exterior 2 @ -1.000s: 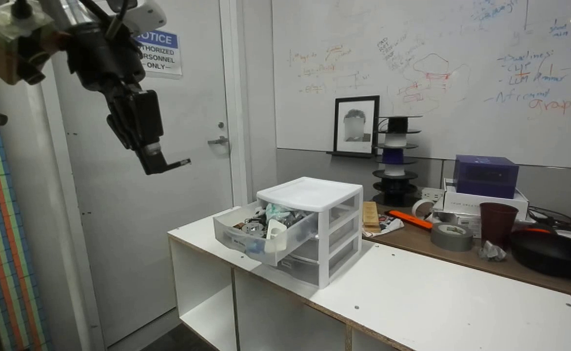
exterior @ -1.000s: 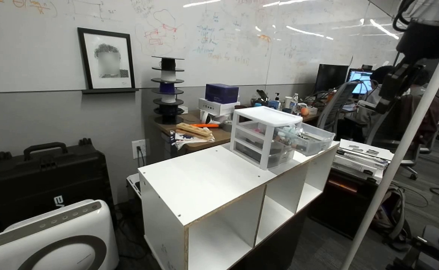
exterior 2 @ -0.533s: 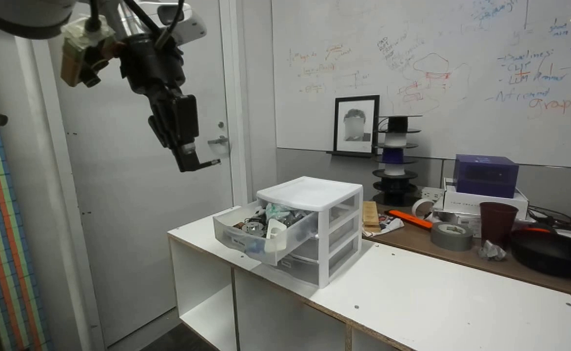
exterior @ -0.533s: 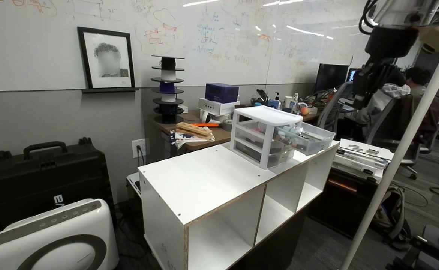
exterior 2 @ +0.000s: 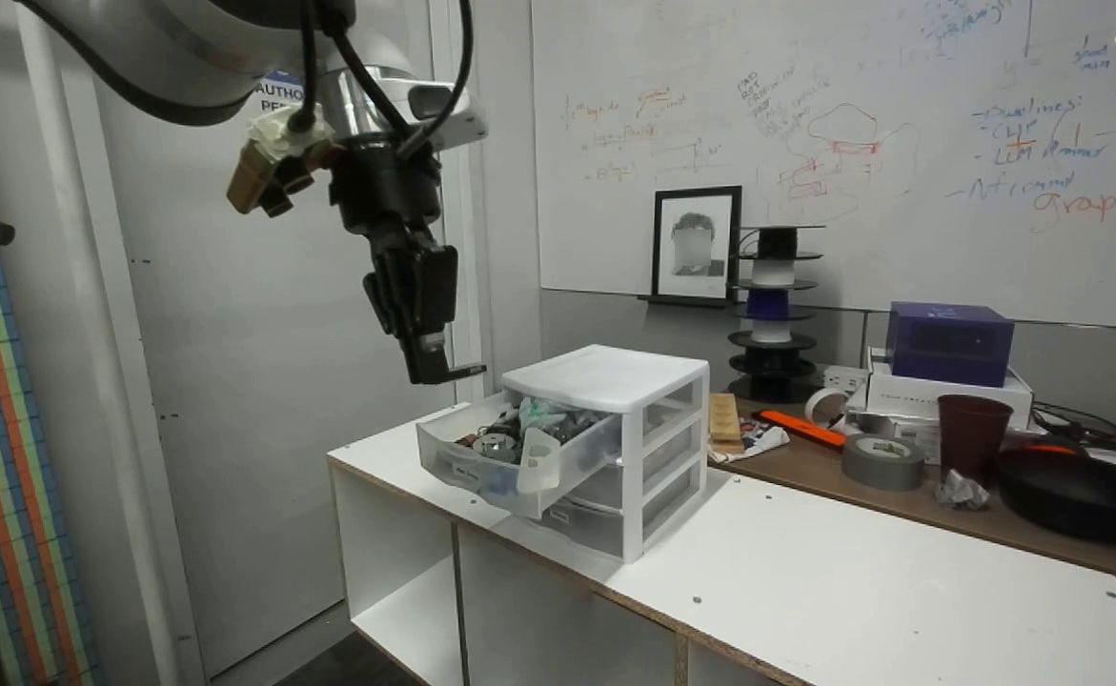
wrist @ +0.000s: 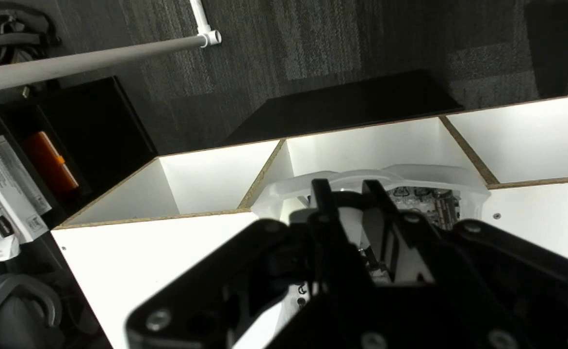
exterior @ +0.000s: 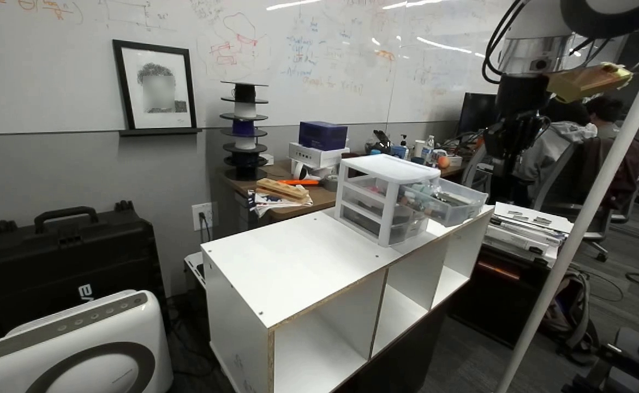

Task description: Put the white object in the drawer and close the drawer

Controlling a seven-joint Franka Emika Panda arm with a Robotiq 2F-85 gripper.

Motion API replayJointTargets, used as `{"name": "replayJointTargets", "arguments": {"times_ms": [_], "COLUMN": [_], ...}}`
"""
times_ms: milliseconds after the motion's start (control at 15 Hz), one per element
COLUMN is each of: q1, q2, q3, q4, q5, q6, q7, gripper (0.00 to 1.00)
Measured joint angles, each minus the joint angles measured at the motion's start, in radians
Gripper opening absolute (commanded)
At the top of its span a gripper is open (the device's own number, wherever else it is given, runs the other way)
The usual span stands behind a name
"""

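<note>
One slim piece [exterior 2: 467,371], looking dark in an exterior view, juts right from the gripper [wrist: 348,190], whose jaws stand nearly together and pinch it. Below them and apart, the drawer [exterior 2: 438,457] is pulled out, holding clutter [exterior 2: 496,445]; a white piece [exterior 2: 539,459] leans in its near corner, lower and right of the jaws. Which piece the task means, I cannot tell.
</note>
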Motion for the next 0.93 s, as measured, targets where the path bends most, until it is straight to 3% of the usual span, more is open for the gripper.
{"name": "replayJointTargets", "arguments": {"times_ms": [467, 933], "q1": [-0.010, 0.028], "q2": [0.174, 0.301], "q3": [-0.069, -0.075], "q4": [0.125, 0.229], "q5": [-0.021, -0.024], "q6": [-0.015, -0.018], "q7": [0.010, 0.031], "gripper": [0.09, 0.09]}}
